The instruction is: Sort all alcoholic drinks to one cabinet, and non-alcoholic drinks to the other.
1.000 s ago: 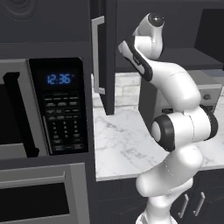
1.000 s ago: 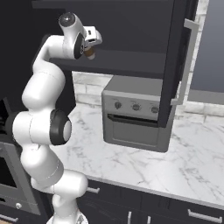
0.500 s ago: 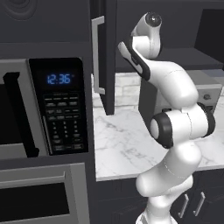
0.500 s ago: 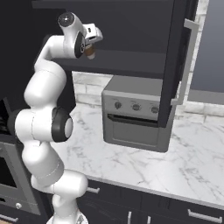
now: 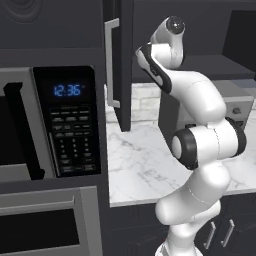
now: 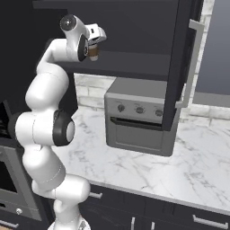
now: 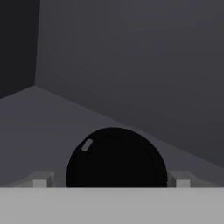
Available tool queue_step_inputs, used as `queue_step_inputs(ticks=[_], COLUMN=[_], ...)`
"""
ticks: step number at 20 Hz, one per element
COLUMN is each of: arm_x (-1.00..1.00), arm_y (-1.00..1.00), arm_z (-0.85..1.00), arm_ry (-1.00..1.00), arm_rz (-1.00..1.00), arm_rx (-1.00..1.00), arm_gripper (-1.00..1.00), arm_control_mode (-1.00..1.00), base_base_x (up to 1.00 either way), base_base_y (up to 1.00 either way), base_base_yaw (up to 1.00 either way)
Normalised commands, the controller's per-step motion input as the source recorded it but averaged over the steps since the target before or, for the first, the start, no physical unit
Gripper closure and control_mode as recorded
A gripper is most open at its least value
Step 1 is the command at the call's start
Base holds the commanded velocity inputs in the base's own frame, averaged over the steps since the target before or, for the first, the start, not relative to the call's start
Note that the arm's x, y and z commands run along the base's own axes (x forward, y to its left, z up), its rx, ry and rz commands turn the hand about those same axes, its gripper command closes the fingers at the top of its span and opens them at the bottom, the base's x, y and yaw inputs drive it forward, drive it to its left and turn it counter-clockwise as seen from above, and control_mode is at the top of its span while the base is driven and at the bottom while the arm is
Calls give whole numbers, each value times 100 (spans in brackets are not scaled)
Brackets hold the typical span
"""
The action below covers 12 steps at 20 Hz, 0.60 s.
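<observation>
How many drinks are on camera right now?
1: the brown coffee cup with its black lid, standing in the opened pincer at the open cabinet, on its shelf. Others may be hidden.

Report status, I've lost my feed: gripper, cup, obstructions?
Gripper open around coffee cup. Cup stands inside open cabinet, on its shelf. Nothing seen in the way.

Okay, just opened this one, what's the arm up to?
The gripper is raised into the open wall cabinet, open around the brown coffee cup. In the hand view the cup's black lid sits between the fingers, with the dark inner shelf below. The cup is now set down.
</observation>
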Motion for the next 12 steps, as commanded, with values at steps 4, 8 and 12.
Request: queue_step_inputs(ticks=[4, 8, 12], arm_x=[3, -49, -65], arm_y=[-4, 3, 12], arm_z=[0, 0, 0], arm_ry=[-7, -5, -4], arm_rz=[0, -1, -7], arm_rx=[0, 0, 0], arm_gripper=[-100, -100, -100], arm_control_mode=[-100, -100, -100], base_base_x=[0, 0, 0], base_base_y=[0, 0, 0], base_base_yaw=[0, 0, 0])
